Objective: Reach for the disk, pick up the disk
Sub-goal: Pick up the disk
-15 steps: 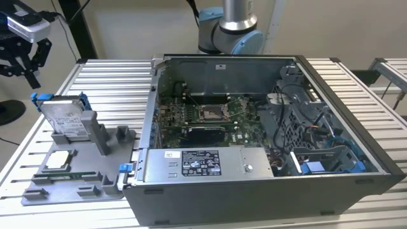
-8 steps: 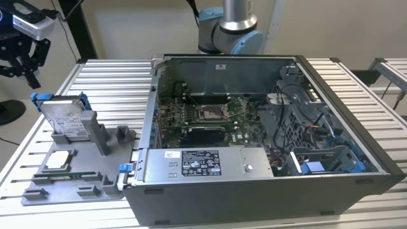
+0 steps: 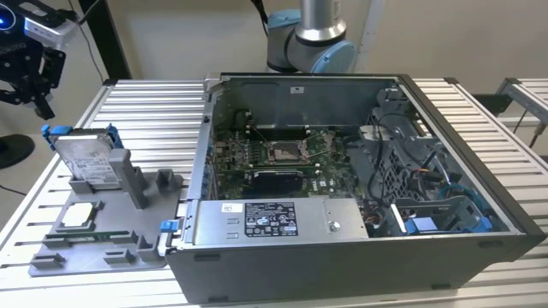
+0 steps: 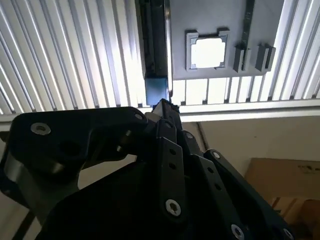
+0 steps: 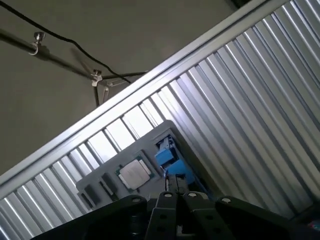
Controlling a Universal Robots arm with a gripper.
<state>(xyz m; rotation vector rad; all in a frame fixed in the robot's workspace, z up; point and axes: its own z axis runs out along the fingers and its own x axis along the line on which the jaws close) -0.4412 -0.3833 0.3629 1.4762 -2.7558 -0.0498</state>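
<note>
Disk [image 3: 88,156] on edge in grey holder tray [image 3: 111,253]; black tool [image 3: 30,102] above it, not touching.
The silver disk, with its white label and blue frame, leans upright in a slot at the far end of the tray. The tray lies on the slatted counter [image 3: 145,115], to the exterior view's left of the open computer case [image 3: 342,269]. A square chip [image 3: 79,215] lies flat in the tray near the disk. The tool hangs apart from the disk, and it is closed.
</note>
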